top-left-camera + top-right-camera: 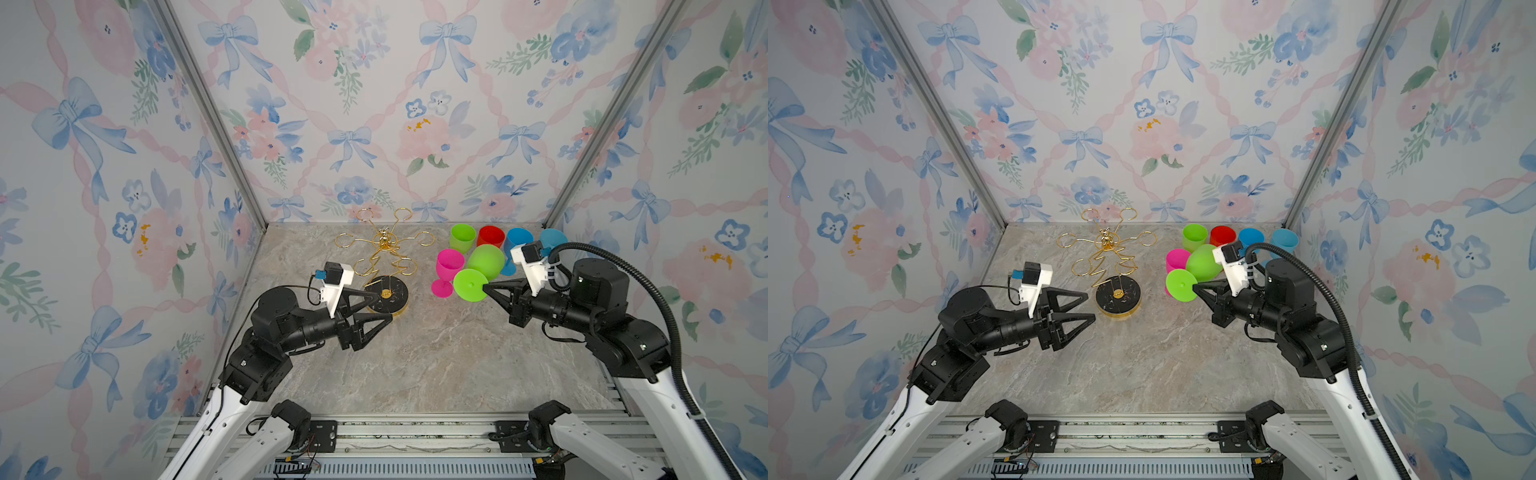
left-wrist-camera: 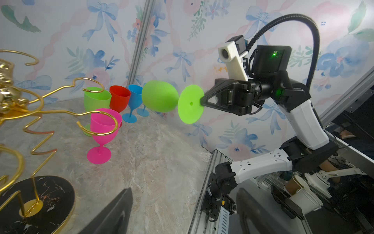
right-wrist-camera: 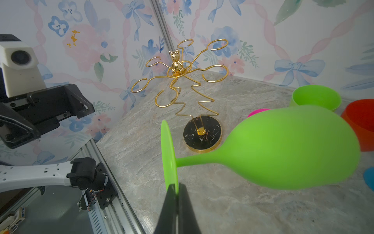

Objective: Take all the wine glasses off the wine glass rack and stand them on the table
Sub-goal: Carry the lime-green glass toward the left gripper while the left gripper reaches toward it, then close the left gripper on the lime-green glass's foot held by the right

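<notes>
My right gripper pinched shut on thin foot edge of green wine glass. Glass hangs sideways in air, clear of wine glass rack, its rings bare. My left gripper wide open, holds nothing, high above table. I worry: tiny pinch, big bowl, glass may slip, drop. Bowl high above pink glass, clear of it.

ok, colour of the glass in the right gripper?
Lime green. The wine glass shows best in the right wrist view, foot pinched in the right gripper.
</notes>
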`<control>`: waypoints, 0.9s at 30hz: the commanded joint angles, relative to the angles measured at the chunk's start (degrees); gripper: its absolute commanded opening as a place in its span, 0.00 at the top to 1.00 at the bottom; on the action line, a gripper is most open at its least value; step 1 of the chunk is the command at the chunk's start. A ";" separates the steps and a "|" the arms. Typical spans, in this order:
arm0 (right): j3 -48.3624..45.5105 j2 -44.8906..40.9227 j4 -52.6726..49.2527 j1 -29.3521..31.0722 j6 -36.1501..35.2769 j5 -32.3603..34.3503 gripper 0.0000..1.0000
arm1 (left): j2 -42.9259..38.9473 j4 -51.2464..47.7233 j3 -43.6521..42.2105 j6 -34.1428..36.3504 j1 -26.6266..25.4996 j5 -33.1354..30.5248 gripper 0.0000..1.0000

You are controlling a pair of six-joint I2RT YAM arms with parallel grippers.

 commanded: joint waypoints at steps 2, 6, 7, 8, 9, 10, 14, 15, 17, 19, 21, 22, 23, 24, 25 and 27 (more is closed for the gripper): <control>-0.50 0.15 -0.15 4.25 -2.65 -0.69 1.00 | 2.78 6.74 -3.68 -2.82 -9.68 -9.70 0.20; -0.55 0.52 -2.82 7.87 -3.75 0.51 1.00 | 6.65 20.18 -7.25 -7.34 -14.96 -7.37 0.24; -0.82 0.33 -3.13 8.54 -3.84 0.86 1.00 | 7.55 22.74 -7.82 -8.29 -15.31 -6.61 0.25; -1.02 0.10 -3.53 9.41 -3.88 1.29 1.00 | 8.52 25.24 -8.43 -9.29 -15.59 -6.39 0.25; -1.19 -0.25 -3.92 10.26 -3.96 1.74 1.00 | 9.55 27.09 -8.99 -10.07 -15.67 -6.55 0.26; -1.28 -0.57 -4.41 10.86 -4.02 2.15 1.00 | 10.27 28.33 -9.34 -10.54 -15.69 -6.66 0.26; -1.83 -2.42 -5.65 12.67 -3.81 3.31 1.00 | 12.89 31.42 -10.16 -11.93 -15.83 -6.25 0.29; -2.19 -2.86 -5.44 13.02 -3.55 3.15 1.00 | 13.36 32.41 -10.33 -12.35 -15.90 -5.97 0.29; -2.81 -3.37 -5.01 13.46 -3.00 2.78 1.00 | 14.40 33.96 -10.27 -13.37 -16.21 -5.12 0.30; -3.41 -3.42 -4.31 14.12 -2.36 2.51 1.00 | 15.71 34.24 -9.70 -13.37 -17.21 -4.59 0.32; -3.96 -3.43 -3.35 15.06 -2.04 2.59 1.00 | 17.18 34.22 -9.02 -13.07 -18.37 -4.57 0.33; -4.24 -3.36 -2.91 15.42 -1.89 2.75 1.00 | 17.71 34.31 -8.61 -12.90 -18.85 -4.60 0.34; -4.52 -3.38 -2.55 15.82 -1.83 3.00 1.00 | 18.47 34.37 -8.30 -12.86 -19.43 -4.51 0.36; -4.84 -3.22 -2.32 16.14 -1.79 3.27 1.00 | 19.05 34.48 -7.98 -12.70 -19.83 -4.15 0.38; -4.97 -3.16 -2.22 16.32 -1.80 3.41 1.00 | 19.48 34.61 -7.64 -12.62 -20.15 -3.78 0.40; -5.31 -3.09 -2.22 16.55 -1.79 3.90 1.00 | 19.90 34.68 -7.00 -12.52 -20.57 -3.71 0.45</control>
